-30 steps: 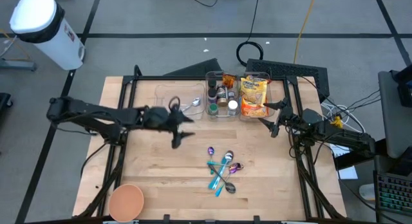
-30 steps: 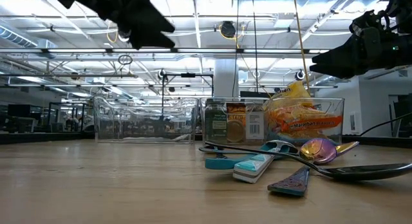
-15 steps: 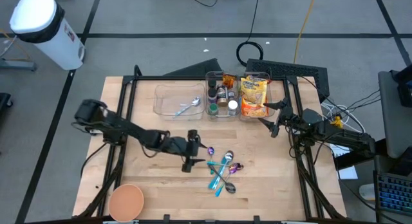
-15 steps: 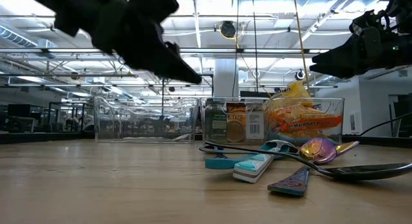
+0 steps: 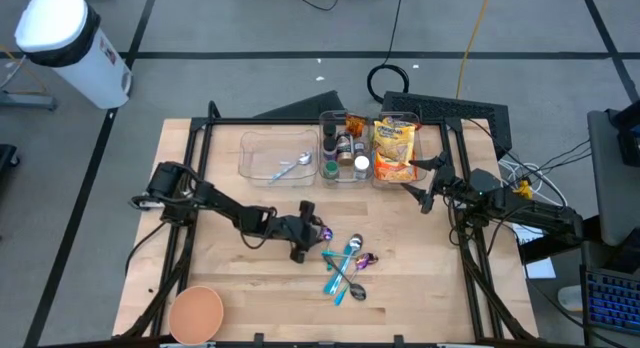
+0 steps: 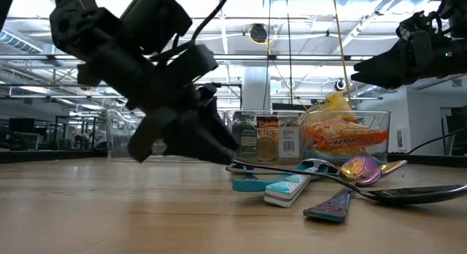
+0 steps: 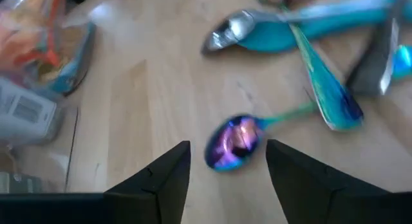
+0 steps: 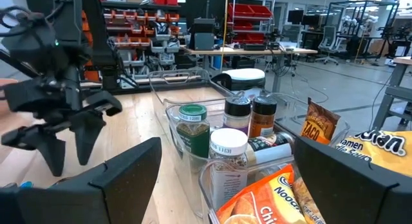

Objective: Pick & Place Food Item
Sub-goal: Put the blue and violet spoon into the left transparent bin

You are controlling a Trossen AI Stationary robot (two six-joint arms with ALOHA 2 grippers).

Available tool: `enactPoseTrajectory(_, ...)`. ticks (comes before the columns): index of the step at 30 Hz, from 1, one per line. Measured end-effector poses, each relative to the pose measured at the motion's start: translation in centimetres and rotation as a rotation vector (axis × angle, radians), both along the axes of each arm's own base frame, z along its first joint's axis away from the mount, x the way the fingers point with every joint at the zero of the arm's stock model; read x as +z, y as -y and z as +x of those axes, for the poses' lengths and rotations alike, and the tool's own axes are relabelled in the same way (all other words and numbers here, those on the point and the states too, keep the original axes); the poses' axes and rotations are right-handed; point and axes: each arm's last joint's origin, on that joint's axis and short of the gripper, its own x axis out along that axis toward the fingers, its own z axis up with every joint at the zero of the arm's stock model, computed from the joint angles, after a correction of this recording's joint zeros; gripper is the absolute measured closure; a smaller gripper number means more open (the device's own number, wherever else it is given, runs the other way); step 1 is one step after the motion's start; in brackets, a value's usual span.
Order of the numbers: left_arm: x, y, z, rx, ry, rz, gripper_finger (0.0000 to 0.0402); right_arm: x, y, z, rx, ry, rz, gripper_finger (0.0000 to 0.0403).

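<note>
Reaching for: the purple spoon [image 7: 233,141], not food. It lies flat on the table, in front of the jar bin [image 5: 343,148].
Spoon's look: a shiny purple-blue bowl and a thin green handle. The handle points at the spoon pile [image 5: 348,268], which lies a bit farther from the jar bin.
Food: the noodle packs [image 5: 394,148] stand in the bin just right of the jar bin. Nothing touches them.
What changed: a second ago the left gripper [image 7: 226,144] was high up, in front of the clear bin [image 5: 250,160] left of the jar bin. Now it has dropped low, in front of the jar bin, right by the purple spoon.
What that means: I think it will grab this spoon next. One spoon [image 5: 293,166] is in the clear bin already, so the job looks like moving spoons.
Left jaws: half open, one on each side of the spoon's bowl, holding nothing.
Right gripper [image 5: 425,193]: it waits in the air, right of the jar bin. It has not moved.
Right jaws: wide open and empty.
</note>
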Motion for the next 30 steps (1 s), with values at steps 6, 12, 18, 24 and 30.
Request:
enactPoseTrajectory(6, 1.8, 0.1, 1.2, 0.132, 0.086, -0.235, 0.0215, 0.0, 0.0, 0.0, 0.0, 0.0, 0.0, 0.0055)
enactPoseTrajectory(12, 4.8, 1.0, 4.6, 0.268, -0.176, -0.39, 0.0193, 0.0, 0.0, 0.0, 0.0, -0.001, 0.0, 0.0055)
enactPoseTrajectory(18, 6.7, 1.0, 7.2, 0.538, -0.374, -0.568, 0.0121, 0.0, 0.0, 0.0, 0.0, 0.0, 0.0, 0.0055)
enactPoseTrajectory(24, 5.3, 0.7, 8.0, 0.673, -0.414, -0.624, 0.009, 0.0, 0.0, 0.0, 0.0, 0.0, 0.0, 0.0055)
enactPoseTrajectory(30, 3.1, -0.1, 8.0, 0.8, -0.473, -0.647, 0.011, 0.0, 0.0, 0.0, 0.0, 0.0, 0.0, 0.0055)
